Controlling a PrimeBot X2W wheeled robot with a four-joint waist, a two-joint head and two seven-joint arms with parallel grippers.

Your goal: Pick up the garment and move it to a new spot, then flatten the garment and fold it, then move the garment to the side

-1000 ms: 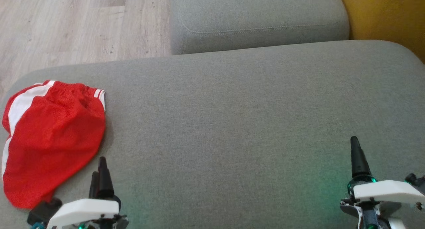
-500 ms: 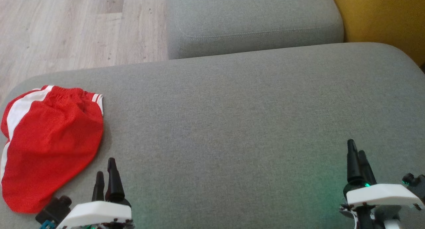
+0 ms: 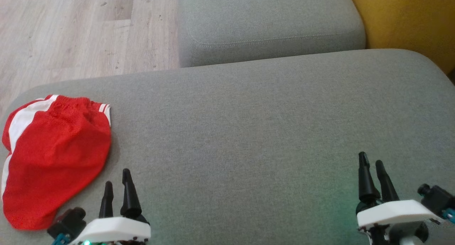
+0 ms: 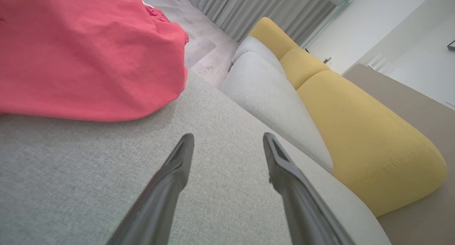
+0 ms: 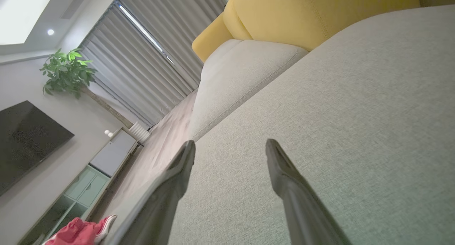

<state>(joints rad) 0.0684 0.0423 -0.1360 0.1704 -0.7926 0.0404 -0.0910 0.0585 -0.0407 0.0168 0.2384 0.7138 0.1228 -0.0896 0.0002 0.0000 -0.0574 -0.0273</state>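
Observation:
A folded pair of red shorts with white stripes (image 3: pixel 53 156) lies at the left end of the grey sofa cushion (image 3: pixel 249 131). In the left wrist view the red shorts (image 4: pixel 81 49) lie at the upper left, beyond the fingertips. My left gripper (image 3: pixel 116 181) hovers open just right of the garment's near edge, empty, its two fingers apart (image 4: pixel 227 138). My right gripper (image 3: pixel 371 161) stands open and empty over the cushion's right part, far from the shorts (image 5: pixel 78 232); its fingers (image 5: pixel 231 143) hold nothing.
A second grey cushion (image 3: pixel 270 21) lies behind the main one. A yellow sofa section (image 3: pixel 408 17) sits at the back right. Wooden floor (image 3: pixel 81 31) lies beyond the cushion's left and far edges.
Both grippers have turned so that their two fingers show apart. The left gripper has moved slightly right, off the shorts' edge. The head camera has shifted a little.

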